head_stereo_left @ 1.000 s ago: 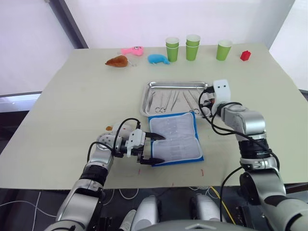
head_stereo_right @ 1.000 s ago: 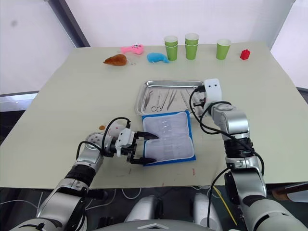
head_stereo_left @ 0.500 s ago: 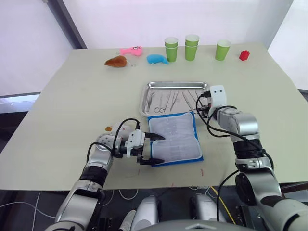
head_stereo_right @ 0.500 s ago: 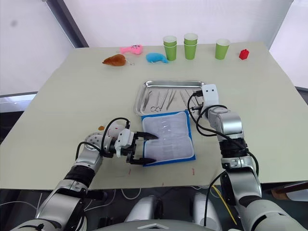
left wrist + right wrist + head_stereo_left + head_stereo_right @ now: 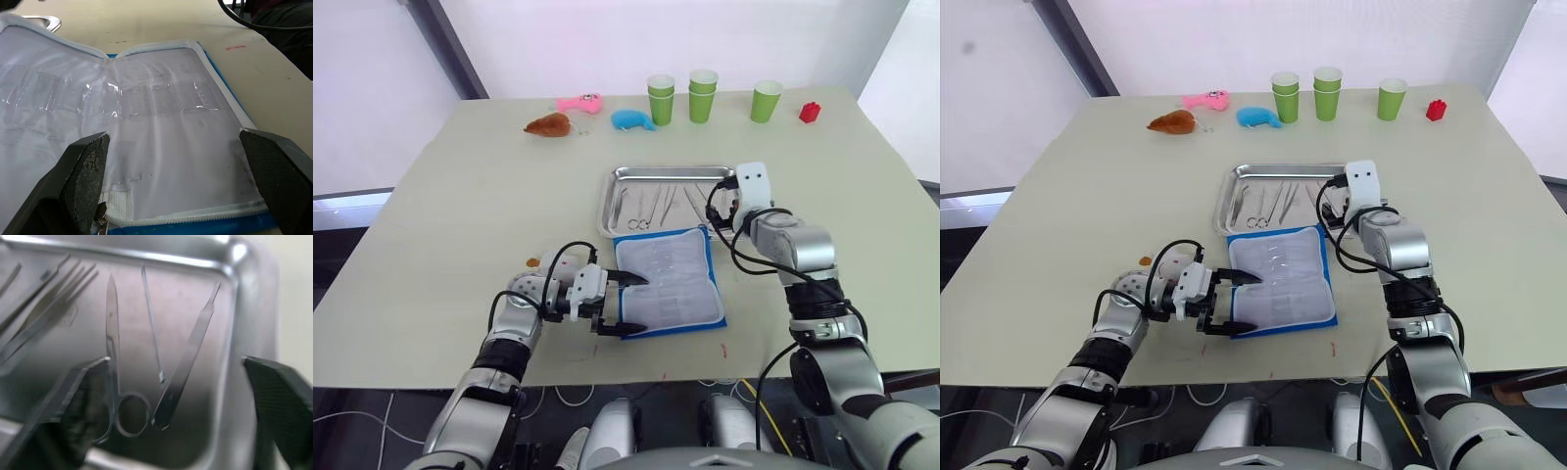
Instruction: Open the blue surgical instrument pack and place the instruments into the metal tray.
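The blue surgical instrument pack [image 5: 669,282] lies open near the table's front, whitish lining up, and its clear pockets [image 5: 146,98] look empty. My left gripper [image 5: 632,304] is open, its two fingers [image 5: 83,166] straddling the pack's near-left edge low over the lining. Behind the pack sits the metal tray [image 5: 671,173] with several silver instruments [image 5: 651,204] in it. My right gripper [image 5: 176,367] hangs open over the tray's right end, above ring-handled scissors [image 5: 113,357] and a slim straight tool [image 5: 188,357], with nothing between its fingers.
Along the far edge stand two green cup stacks [image 5: 704,93], a single green cup, a red block [image 5: 810,112], a blue plush toy [image 5: 633,119], a pink toy [image 5: 581,102] and a brown toy [image 5: 549,125]. A small orange item [image 5: 534,261] lies by my left wrist.
My right wrist has edged slightly left over the tray's right end. The left gripper and the pack have stayed where they were.
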You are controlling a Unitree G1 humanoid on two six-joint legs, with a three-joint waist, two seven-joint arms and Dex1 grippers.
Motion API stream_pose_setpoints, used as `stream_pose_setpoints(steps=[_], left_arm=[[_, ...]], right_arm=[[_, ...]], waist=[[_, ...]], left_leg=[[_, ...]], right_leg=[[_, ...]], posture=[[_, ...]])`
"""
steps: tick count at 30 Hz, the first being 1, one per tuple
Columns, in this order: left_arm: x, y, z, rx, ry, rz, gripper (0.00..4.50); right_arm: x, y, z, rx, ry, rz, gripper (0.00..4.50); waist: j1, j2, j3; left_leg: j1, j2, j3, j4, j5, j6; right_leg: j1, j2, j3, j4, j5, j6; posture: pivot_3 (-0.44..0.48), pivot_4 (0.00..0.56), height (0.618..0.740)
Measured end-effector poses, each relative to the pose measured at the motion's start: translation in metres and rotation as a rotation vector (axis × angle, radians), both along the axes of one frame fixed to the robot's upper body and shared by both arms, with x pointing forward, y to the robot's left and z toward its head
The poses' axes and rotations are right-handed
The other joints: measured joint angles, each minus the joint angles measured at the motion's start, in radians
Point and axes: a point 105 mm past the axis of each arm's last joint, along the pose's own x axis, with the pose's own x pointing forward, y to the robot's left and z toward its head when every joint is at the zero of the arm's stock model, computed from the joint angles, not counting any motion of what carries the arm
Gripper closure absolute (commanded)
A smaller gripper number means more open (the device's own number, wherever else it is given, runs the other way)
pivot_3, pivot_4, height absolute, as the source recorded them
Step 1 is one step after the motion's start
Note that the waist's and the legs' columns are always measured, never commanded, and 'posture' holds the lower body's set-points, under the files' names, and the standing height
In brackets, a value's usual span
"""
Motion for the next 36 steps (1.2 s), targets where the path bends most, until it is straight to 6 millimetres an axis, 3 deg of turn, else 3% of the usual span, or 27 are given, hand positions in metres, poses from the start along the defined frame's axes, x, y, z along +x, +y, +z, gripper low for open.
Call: stream_pose_setpoints(steps=[5,11,21,27,30,32,36], left_arm=[[0.0,0.001,0.001,0.001,0.005,0.001,0.0],[-0.002,0.0,0.003,-0.01,0.008,-0.004,0.0],[-0.012,0.002,0.019,-0.106,0.035,0.027,0.0],[-0.023,0.002,0.028,-0.12,0.086,0.016,0.0],[-0.019,0.004,0.046,-0.159,0.078,0.049,0.0],[-0.01,0.011,0.068,-0.201,0.024,0.112,0.0],[-0.004,0.023,0.081,-0.243,0.001,0.216,0.0]], right_arm=[[-0.006,0.008,0.023,-0.002,-0.108,0.07,0.04],[-0.025,0.014,0.033,0.044,-0.216,0.22,0.04],[-0.062,-0.002,0.035,0.107,-0.44,0.416,0.04],[-0.085,-0.016,0.02,0.164,-0.421,0.502,0.04],[-0.094,-0.029,0.01,0.193,-0.386,0.506,0.04],[-0.101,-0.038,0.01,0.228,-0.391,0.501,0.04],[-0.115,-0.049,0.005,0.249,-0.393,0.513,0.04]], waist=[[-0.002,0.0,0.0],[-0.002,-0.002,0.002],[-0.005,-0.018,0.016],[-0.002,-0.026,0.028],[0.0,-0.032,0.039],[0.001,-0.033,0.041],[0.0,-0.033,0.042]], left_leg=[[-0.002,0.0,-0.001,0.0,0.0,0.0],[-0.005,0.0,-0.001,0.0,0.0,0.0],[-0.019,0.0,0.0,0.0,-0.003,0.004],[-0.025,0.0,0.0,0.0,-0.003,0.005],[-0.025,0.001,-0.001,0.003,-0.003,0.005],[-0.025,0.001,-0.001,0.005,-0.003,0.005],[-0.025,0.001,-0.001,0.004,-0.003,0.004]], right_leg=[[-0.002,0.0,-0.001,0.0,0.0,0.0],[-0.003,0.0,-0.001,-0.001,0.0,0.0],[-0.016,0.0,0.001,-0.003,0.001,-0.001],[-0.021,0.0,0.0,-0.003,0.001,-0.001],[-0.021,-0.001,-0.001,-0.001,0.001,-0.001],[-0.021,-0.001,-0.001,0.0,0.001,-0.001],[-0.021,0.0,-0.001,0.0,0.001,-0.001]], posture=[[0.0,0.15,0.74],[0.0,0.15,0.74],[0.0,0.15,0.74],[0.0,0.15,0.74],[0.0,0.15,0.74],[0.0,0.15,0.74],[0.0,0.15,0.74]])
